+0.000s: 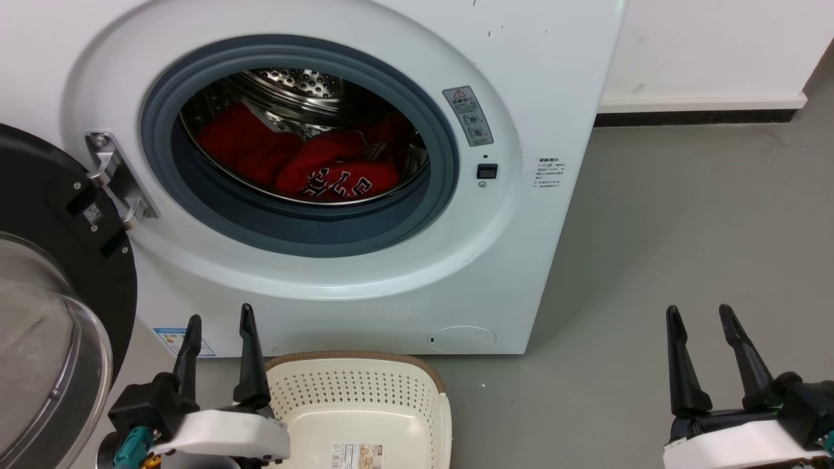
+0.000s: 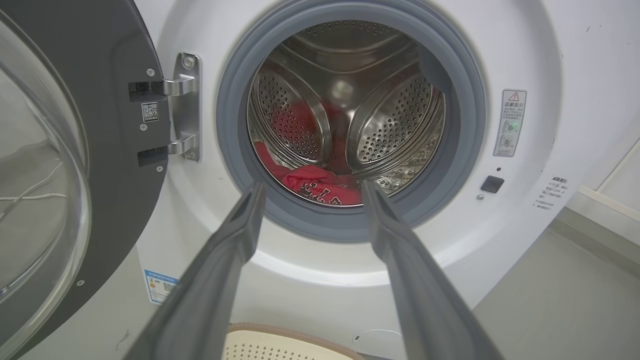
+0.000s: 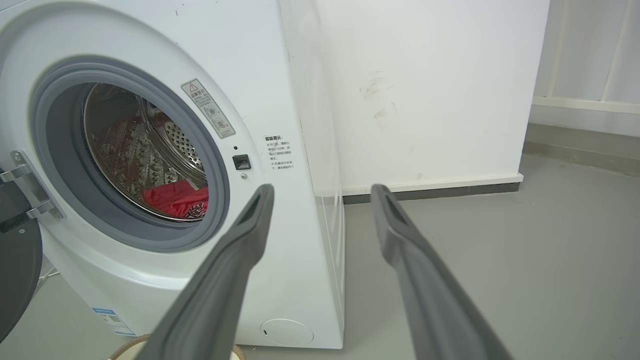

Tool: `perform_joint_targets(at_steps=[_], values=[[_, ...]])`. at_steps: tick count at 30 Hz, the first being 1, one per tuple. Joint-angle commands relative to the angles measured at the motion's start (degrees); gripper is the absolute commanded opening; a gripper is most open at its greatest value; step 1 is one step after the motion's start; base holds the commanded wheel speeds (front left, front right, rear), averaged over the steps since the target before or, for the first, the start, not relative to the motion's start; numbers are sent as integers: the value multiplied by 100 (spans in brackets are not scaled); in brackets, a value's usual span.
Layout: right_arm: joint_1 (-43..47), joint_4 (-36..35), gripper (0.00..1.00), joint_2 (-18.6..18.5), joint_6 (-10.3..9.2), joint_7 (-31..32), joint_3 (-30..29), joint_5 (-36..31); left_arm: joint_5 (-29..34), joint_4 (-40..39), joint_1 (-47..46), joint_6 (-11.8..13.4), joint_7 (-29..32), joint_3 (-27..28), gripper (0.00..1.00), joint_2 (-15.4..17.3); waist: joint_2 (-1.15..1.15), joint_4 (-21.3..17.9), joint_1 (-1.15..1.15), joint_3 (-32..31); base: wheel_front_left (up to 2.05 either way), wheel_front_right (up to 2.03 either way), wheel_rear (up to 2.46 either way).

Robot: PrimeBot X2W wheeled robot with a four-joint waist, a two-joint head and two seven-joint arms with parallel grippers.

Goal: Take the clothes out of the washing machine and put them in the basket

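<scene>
Grey floor carries the open washing machine, the basket just before its bottom front edge, the clothes heaped low in its drum. Your left gripper and right gripper hover outside, jaws spread and empty; send the left in over the seal's lower rim and pinch the top fold.

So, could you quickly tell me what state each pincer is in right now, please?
Left pincer: open, holding nothing.
Right pincer: open, holding nothing.
</scene>
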Motion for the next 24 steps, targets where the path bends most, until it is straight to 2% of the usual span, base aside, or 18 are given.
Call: perform_joint_targets(at_steps=[1, 24], values=[[56, -86, 100, -24, -2, -62, 17, -158, 157, -79, 19, 31, -65, -4, 100, 25, 0, -1, 0, 1, 0, 0, 0], [247, -273, 100, -23, -2, -316, 41, -1013, 993, -42, 202, -127, -319, 129, 100, -49, 0, 4, 0, 23, 0, 0, 0]])
